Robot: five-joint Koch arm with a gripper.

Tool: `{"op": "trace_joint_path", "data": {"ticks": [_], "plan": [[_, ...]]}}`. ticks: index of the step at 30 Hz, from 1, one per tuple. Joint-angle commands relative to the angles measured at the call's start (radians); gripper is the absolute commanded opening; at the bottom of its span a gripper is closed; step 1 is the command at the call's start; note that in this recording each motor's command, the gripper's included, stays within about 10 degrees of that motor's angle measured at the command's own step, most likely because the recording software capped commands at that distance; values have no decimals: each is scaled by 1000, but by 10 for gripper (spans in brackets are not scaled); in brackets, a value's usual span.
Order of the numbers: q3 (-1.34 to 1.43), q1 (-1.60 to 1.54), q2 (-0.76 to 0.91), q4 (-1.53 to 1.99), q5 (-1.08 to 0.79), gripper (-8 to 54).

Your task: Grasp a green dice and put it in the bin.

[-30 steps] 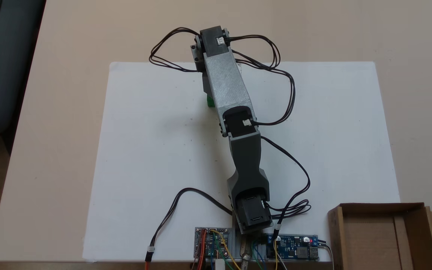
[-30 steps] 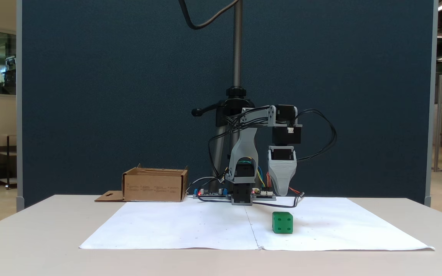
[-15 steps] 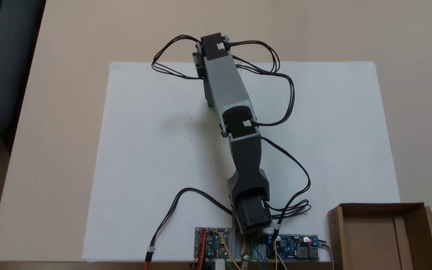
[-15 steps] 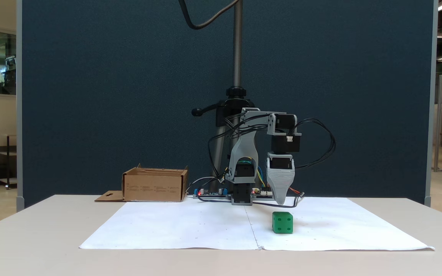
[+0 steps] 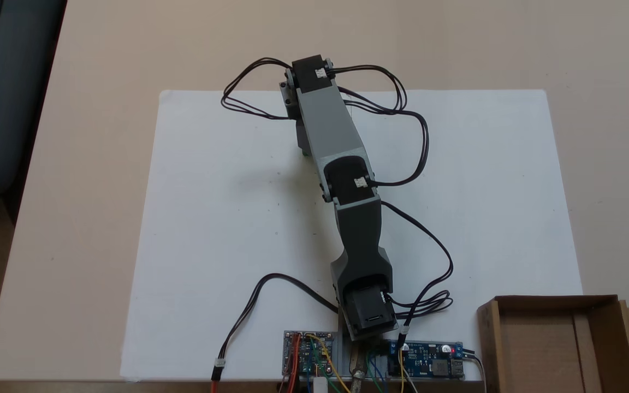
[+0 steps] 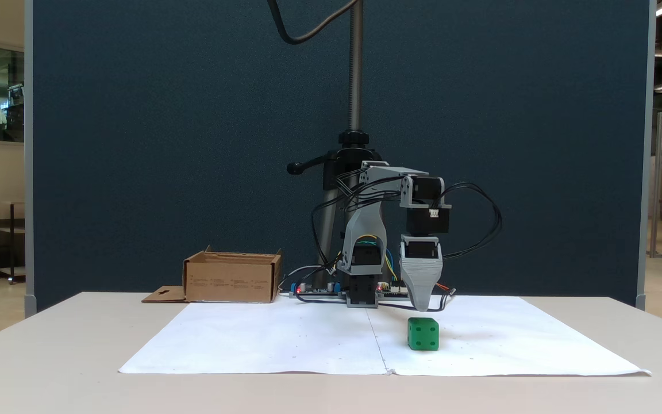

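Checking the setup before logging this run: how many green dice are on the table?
1. The green dice sits on the white paper, just below the gripper. From above, the arm hides nearly all of it.

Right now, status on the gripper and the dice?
Gripper poised just above green dice, no contact; open or shut cannot be told. Dice sits on white paper, not yet grasped. Bin across the table, nothing between.

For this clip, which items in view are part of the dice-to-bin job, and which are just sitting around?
Part of the job:
- green dice, on the paper
- cardboard bin
- gripper, above the dice

Just there:
- white paper sheet
- circuit boards by the arm's base
- black stand pole
- blue partition
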Motion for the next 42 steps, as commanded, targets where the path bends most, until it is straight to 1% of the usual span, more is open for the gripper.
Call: {"op": "trace_joint_path", "data": {"ticks": [1, 20, 42], "plan": [[-3, -29, 58, -28, -8, 456], [12, -58, 44, -52, -3, 453], [17, -29, -63, -78, -3, 454]]}}
